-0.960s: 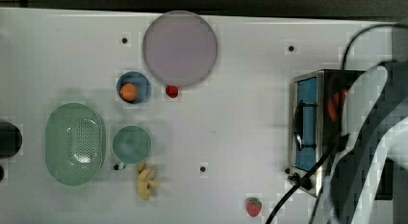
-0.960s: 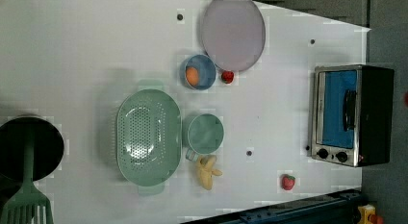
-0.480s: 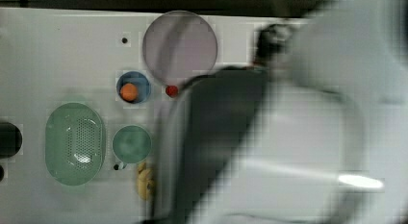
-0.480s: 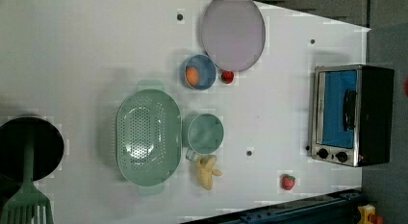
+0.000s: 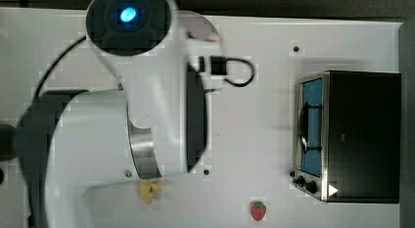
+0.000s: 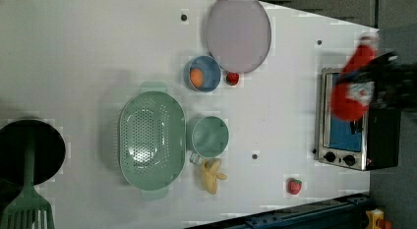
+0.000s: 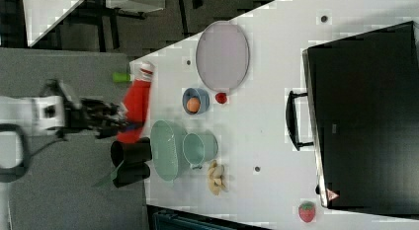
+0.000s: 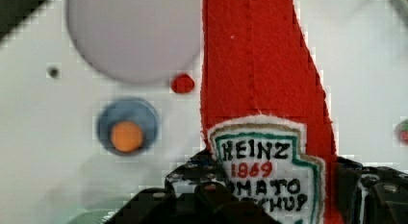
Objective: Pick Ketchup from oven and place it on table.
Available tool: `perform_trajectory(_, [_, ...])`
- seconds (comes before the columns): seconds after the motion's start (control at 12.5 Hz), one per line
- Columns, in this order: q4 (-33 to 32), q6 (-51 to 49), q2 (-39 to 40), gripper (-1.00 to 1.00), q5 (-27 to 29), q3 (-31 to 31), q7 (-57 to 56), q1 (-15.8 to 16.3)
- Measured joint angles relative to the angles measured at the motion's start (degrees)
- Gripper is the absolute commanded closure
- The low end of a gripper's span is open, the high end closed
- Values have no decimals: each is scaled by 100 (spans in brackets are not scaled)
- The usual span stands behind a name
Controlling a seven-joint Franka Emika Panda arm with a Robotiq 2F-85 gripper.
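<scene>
The red ketchup (image 8: 260, 80) with its white-and-red label hangs high above the white table (image 5: 254, 115), and my gripper (image 8: 269, 190) is shut on its labelled lower body. In the wrist view the plate, blue bowl and red ball lie far below it. The left view shows the ketchup (image 6: 350, 89) in the dark gripper (image 6: 373, 86), in front of the oven (image 6: 354, 140). In the right view the ketchup (image 7: 136, 106) and gripper (image 7: 118, 119) stand off the table's left edge. The oven (image 5: 362, 135) sits at the top view's right, glass door upright.
A lilac plate (image 6: 238, 32), a blue bowl holding an orange ball (image 6: 201, 77) and a small red ball (image 6: 232, 78) lie mid-table. Nearby are a green colander (image 6: 151, 139), green cup (image 6: 210, 136), banana (image 6: 212, 176), strawberry (image 6: 294, 186) and a black pan (image 6: 29, 153).
My arm has swung across the top view from the oven side to the left. The ketchup, barely showing at the left view's right edge before, now hangs there in full in the gripper.
</scene>
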Motion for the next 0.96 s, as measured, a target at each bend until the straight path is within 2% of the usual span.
perform_trajectory(0.32, [-1483,1253,174,-27,4,-263,16,-2])
perform_trajectory(0.72, [-3072,3429,779,-27,32,-679,20,-367])
perform_trajectory(0.96, [-3307,3742,1443,-27,50,-661,19,-434])
